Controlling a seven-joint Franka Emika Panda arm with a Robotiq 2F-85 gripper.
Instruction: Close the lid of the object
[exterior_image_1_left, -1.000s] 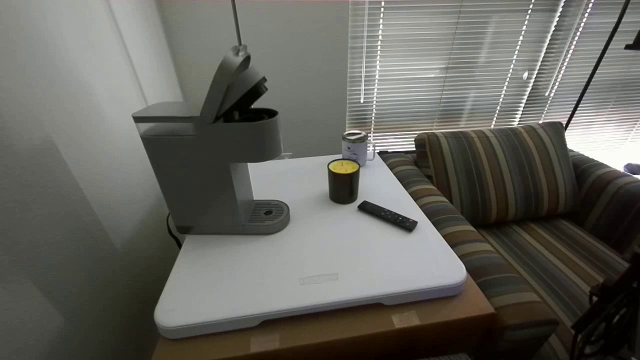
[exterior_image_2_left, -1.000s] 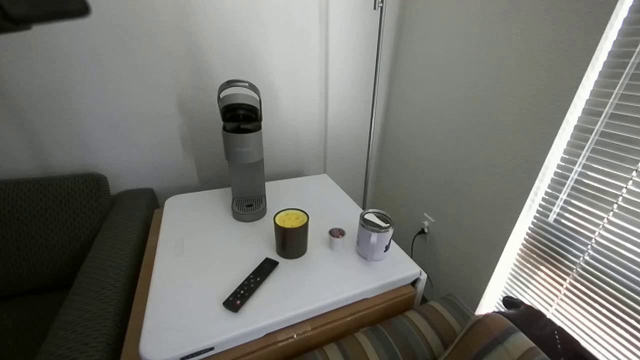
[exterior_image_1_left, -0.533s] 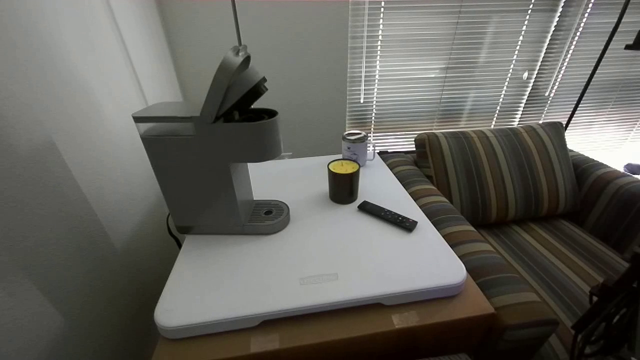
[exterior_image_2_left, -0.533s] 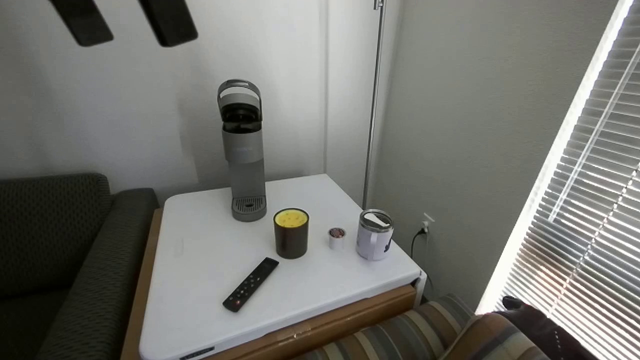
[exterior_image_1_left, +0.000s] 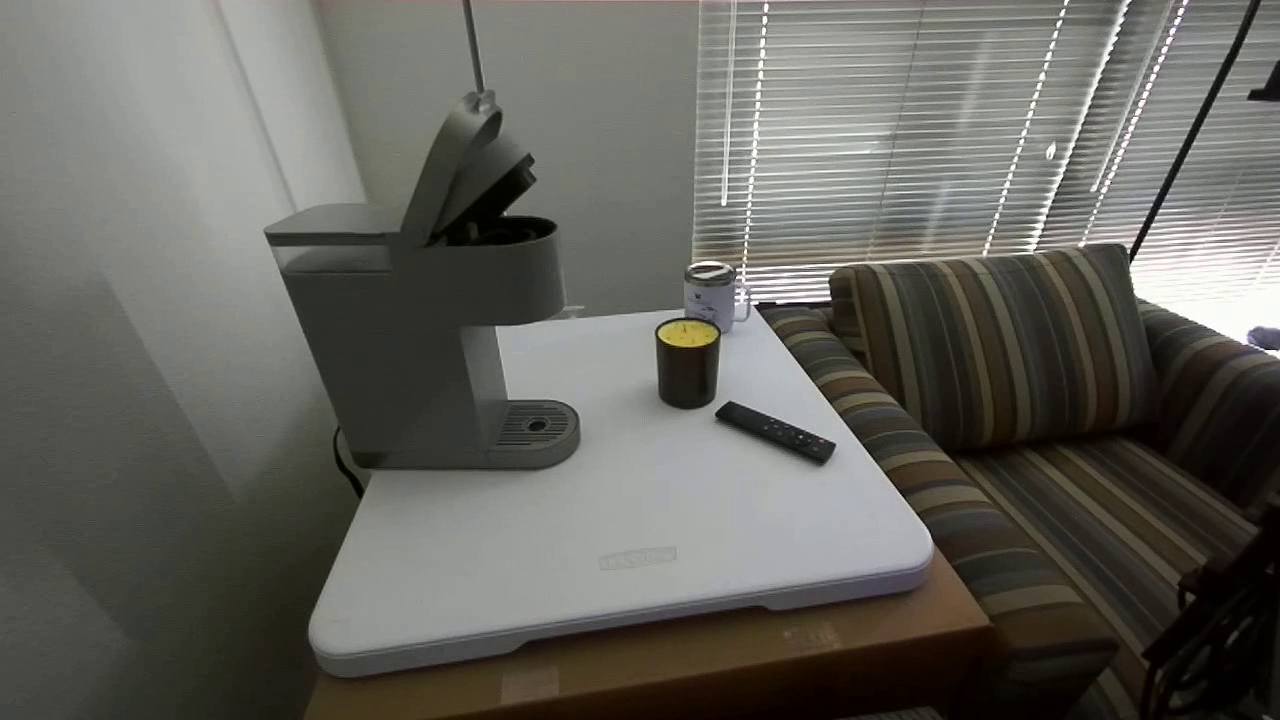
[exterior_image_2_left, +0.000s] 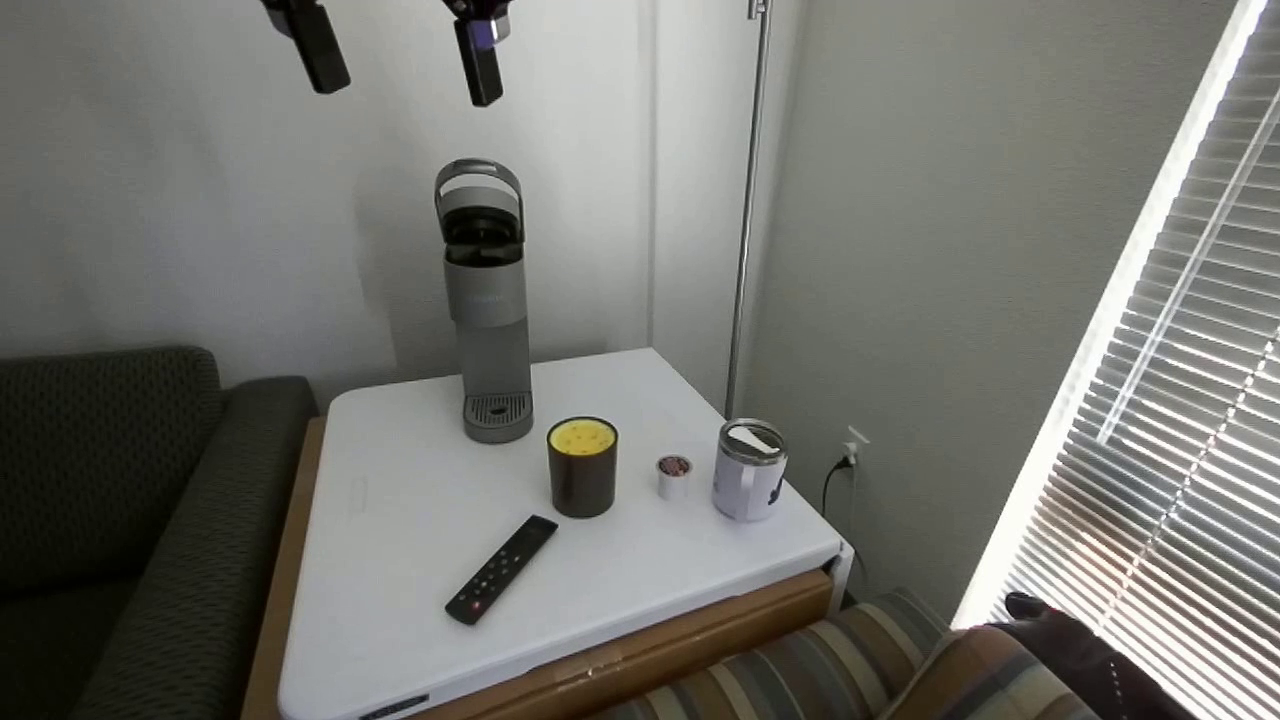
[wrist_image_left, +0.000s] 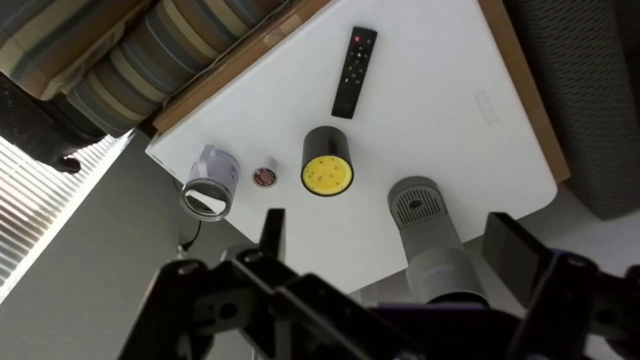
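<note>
The grey coffee machine (exterior_image_1_left: 390, 360) stands at the wall side of the white table. It also shows in an exterior view (exterior_image_2_left: 490, 300) and in the wrist view (wrist_image_left: 442, 272). Its lid (exterior_image_1_left: 448, 170) is raised and tilted back, with the dark underside and dark opening showing; the lid also shows in an exterior view (exterior_image_2_left: 479, 198). In the wrist view the lid is hidden behind the gripper body. My gripper (exterior_image_2_left: 408, 95) is wide open and empty, high up near the lid's top in that picture and apart from it. Its fingers also show in the wrist view (wrist_image_left: 387, 223).
On the white table (exterior_image_1_left: 620, 500) stand a dark jar with yellow wax (exterior_image_2_left: 583, 480), a black remote (exterior_image_2_left: 502, 570), a small pod (exterior_image_2_left: 674, 478) and a lidded mug (exterior_image_2_left: 750, 470). A thin pole (exterior_image_2_left: 750, 210) stands behind the table. A striped sofa (exterior_image_1_left: 1000, 350) is beside it.
My gripper has come into an exterior view from the upper left and moved right, toward above the coffee machine in that picture. The lid and the table things have not moved.
</note>
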